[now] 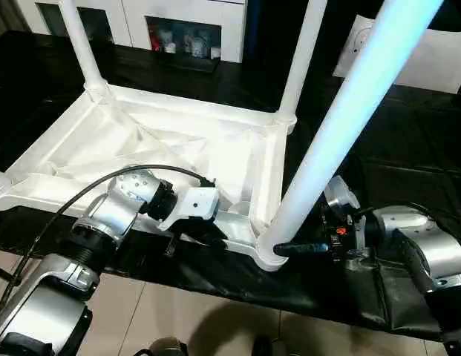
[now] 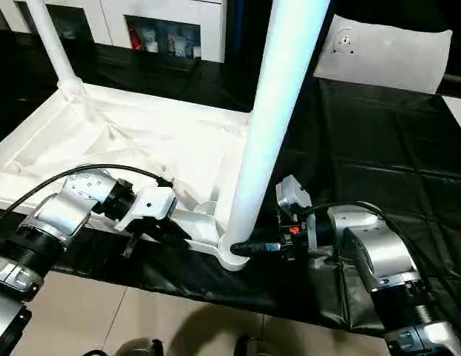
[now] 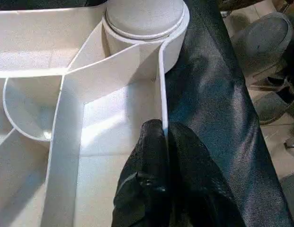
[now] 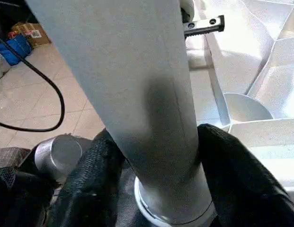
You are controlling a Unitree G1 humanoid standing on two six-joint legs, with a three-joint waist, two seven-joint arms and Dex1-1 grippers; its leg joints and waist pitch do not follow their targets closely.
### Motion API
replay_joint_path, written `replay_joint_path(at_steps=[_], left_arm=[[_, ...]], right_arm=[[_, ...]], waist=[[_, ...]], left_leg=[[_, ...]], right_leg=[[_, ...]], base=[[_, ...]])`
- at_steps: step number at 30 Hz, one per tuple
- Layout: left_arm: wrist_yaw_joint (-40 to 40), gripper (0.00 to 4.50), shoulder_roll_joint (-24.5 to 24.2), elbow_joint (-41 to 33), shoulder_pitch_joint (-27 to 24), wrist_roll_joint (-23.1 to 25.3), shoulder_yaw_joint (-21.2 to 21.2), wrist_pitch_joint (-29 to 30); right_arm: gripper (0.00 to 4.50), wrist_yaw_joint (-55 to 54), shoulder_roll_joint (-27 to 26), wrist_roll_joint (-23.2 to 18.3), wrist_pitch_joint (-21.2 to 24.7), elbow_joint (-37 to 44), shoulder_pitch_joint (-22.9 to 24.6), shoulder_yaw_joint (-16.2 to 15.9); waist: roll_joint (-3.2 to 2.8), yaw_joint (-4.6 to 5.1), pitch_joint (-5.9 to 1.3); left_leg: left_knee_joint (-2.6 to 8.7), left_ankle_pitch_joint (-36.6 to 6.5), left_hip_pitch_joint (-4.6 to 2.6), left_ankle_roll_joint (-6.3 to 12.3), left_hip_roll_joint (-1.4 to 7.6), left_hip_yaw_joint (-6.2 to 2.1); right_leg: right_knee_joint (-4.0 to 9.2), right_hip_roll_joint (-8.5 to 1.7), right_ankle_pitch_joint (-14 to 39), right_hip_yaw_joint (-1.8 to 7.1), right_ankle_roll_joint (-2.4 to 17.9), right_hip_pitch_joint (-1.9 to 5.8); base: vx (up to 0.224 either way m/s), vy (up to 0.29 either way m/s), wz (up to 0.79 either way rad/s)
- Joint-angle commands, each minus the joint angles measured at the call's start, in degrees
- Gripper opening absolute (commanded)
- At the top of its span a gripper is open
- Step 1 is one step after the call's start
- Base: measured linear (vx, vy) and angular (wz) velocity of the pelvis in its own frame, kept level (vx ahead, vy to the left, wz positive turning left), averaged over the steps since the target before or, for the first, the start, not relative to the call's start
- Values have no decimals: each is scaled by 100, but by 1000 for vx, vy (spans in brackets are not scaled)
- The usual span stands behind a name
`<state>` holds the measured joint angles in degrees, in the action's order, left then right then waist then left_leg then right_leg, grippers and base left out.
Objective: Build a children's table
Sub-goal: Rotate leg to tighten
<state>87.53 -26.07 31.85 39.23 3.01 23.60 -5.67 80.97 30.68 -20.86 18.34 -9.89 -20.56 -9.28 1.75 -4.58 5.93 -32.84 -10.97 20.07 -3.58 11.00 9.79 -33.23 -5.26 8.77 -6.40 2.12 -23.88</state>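
Note:
The children's table top (image 1: 178,141) lies upside down on a black cloth, ribs up. Two white legs (image 1: 82,44) (image 1: 304,52) stand in its far corner sockets. A third leg (image 1: 341,119) stands tilted in the near right socket (image 1: 269,256). My right gripper (image 4: 161,142) is at the foot of that leg (image 4: 137,85), one black finger pressed on each side of it. My left gripper (image 3: 164,132) is shut on the thin front rim (image 3: 162,85) of the top, a little left of that socket.
The black cloth (image 2: 378,148) ends near the table's front edge, with tiled floor (image 1: 185,311) beyond it. A white cabinet with glass doors (image 1: 185,30) stands behind. A white flat piece (image 2: 386,52) lies at the back right. Grey shoes (image 3: 265,42) and a black cable (image 4: 47,118) are on the floor.

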Motion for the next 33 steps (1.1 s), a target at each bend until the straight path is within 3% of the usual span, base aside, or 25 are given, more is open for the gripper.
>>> replay_joint_path(at_steps=[1,5,7,11,13,17,21,25,26,29,33], left_arm=[[92,0,3,162,-76,242,341,-40],[-294,0,142,214,-68,264,216,240],[-483,0,221,226,-55,264,155,408],[-1237,0,694,68,-79,96,-125,1156],[-1561,0,920,-26,-93,48,-211,1497],[-2384,0,1395,-42,-29,63,-413,2017],[-3329,0,1875,-1,113,129,-702,2605],[-4165,0,2243,-143,196,259,-958,3080],[-4279,0,2285,-191,205,292,-968,3136],[-4292,0,2272,-248,190,316,-950,3157],[-4245,0,2224,-314,161,355,-925,3153]], right_arm=[[212,144,6,-130,67,72,-34,-44],[205,-285,-149,-340,392,365,158,143],[204,-506,-221,-368,500,486,244,196],[204,-1990,-748,90,874,834,482,221],[203,-2632,-1067,254,1116,914,496,244],[199,-3789,-1767,423,1532,999,409,355],[197,-4906,-2368,780,1886,962,271,387],[196,-5946,-3095,926,2152,874,129,611],[196,-6077,-3220,922,2164,881,120,627],[265,-6139,-3262,949,2119,911,134,624],[267,-6092,-3232,969,2088,968,171,592]], waist=[[48,19,-399],[42,2,-383],[55,-11,-371],[43,23,-313],[43,83,-287],[28,253,-253],[-8,427,-245],[-31,506,-255],[-27,503,-265],[-33,494,-268],[-30,466,-287]], left_leg=[[319,-595,15,536,225,-2],[330,-634,11,507,229,-4],[341,-775,7,446,216,-6],[374,-1073,-45,247,199,-19],[397,-1246,-36,87,158,-54],[408,-1685,-28,50,135,-115],[425,-2061,-87,15,160,-164],[466,-2220,-84,65,173,-183],[471,-2196,-80,67,176,-188],[491,-2012,-60,147,187,-151],[491,-1717,-30,216,194,-117]], right_leg=[[336,-346,1537,349,1082,375],[348,-338,1555,352,1072,377],[394,-351,1922,344,947,368],[508,-354,2676,336,721,312],[594,-357,3377,290,391,315],[710,-357,3858,211,132,301],[798,-371,3761,115,133,292],[799,-379,3442,125,215,299],[796,-384,3382,126,230,308],[748,-372,2916,200,381,294],[678,-389,2498,263,539,317]], base=[[0,0,0],[0,0,0],[0,0,0],[0,0,0],[0,0,0],[-13,4,-1],[-11,14,-2],[0,0,0],[0,0,0],[0,0,0],[0,0,0]])
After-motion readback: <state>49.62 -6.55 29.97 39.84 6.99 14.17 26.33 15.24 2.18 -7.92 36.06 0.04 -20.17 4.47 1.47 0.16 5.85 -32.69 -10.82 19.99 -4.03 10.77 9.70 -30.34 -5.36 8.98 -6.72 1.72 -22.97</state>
